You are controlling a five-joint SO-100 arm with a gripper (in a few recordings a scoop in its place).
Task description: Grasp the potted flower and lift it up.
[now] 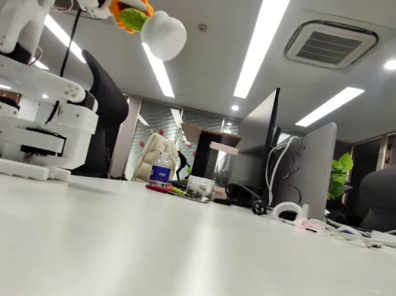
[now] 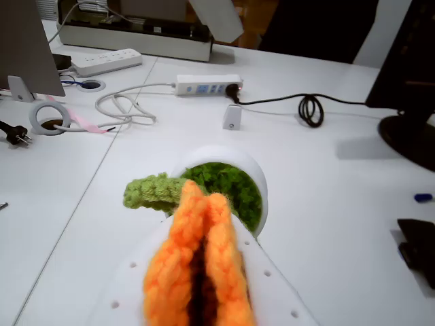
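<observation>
Orange petals squeezed between gripper (image 1: 123, 6) fingers; potted flower (image 1: 154, 27) held high above table (image 1: 177, 267), pot hanging outward; soft yarn grip, slip and drop judged possible

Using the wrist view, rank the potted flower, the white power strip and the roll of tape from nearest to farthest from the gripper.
1. The potted flower, squeezed in the gripper at the bottom of the picture.
2. The white power strip, on the table above the pot, near the middle.
3. The roll of tape, far out at the left edge; not much farther than the strip, so this ranking is loose.
</observation>
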